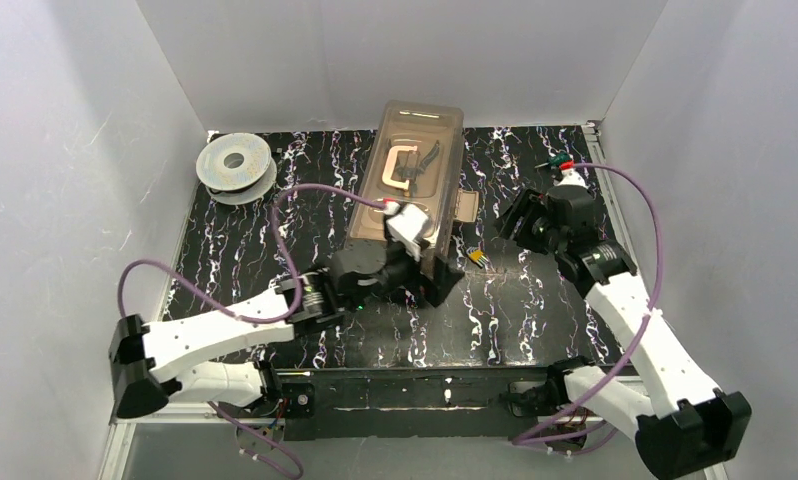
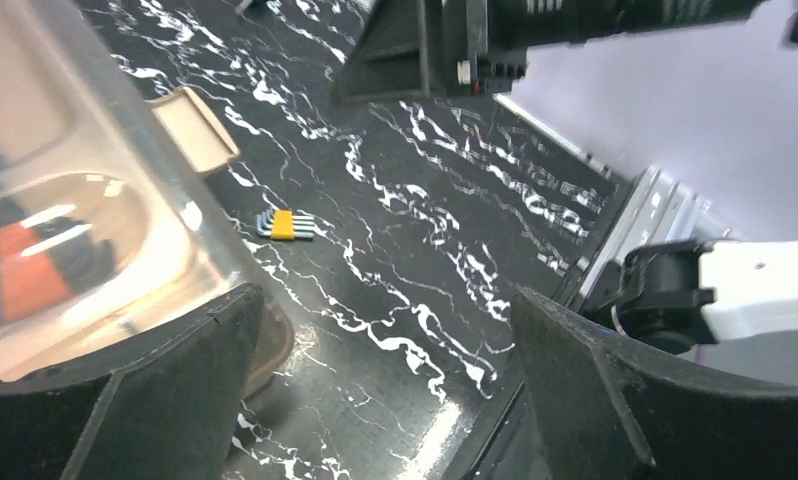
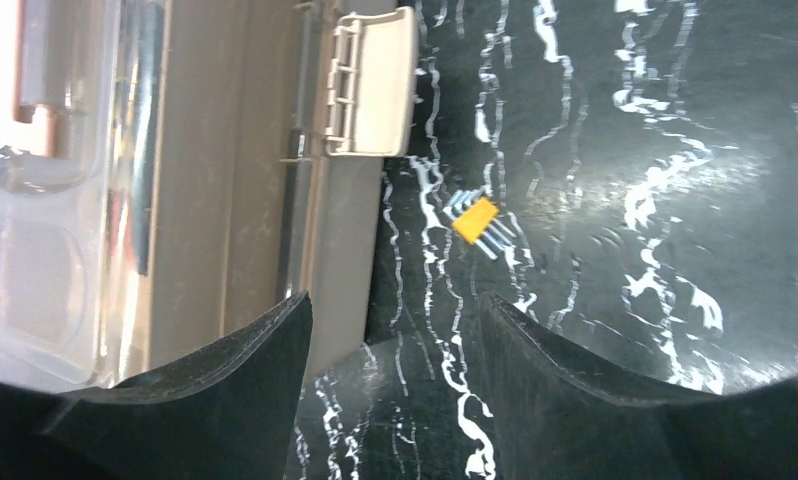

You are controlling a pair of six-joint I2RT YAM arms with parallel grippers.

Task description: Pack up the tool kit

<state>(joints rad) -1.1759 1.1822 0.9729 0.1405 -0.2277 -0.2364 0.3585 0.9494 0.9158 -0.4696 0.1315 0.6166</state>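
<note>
The tan toolbox (image 1: 405, 190) stands at the back middle with its smoky lid down and its cream handle (image 1: 400, 165) flat on top. Its cream latch (image 1: 467, 205) sticks out on the right side. A small hex key set in a yellow holder (image 1: 478, 258) lies on the mat to the right of the box. My left gripper (image 1: 430, 278) is open and empty at the box's near right corner; in the left wrist view (image 2: 385, 300) one finger covers part of the box (image 2: 75, 220). My right gripper (image 1: 510, 222) is open and empty, right of the latch (image 3: 370, 85) and hex keys (image 3: 478, 222).
A round grey wire spool (image 1: 235, 165) sits at the back left. A small green item (image 1: 557, 162) lies at the back right by the wall. White walls close in three sides. The black marbled mat (image 1: 535, 320) covers the table.
</note>
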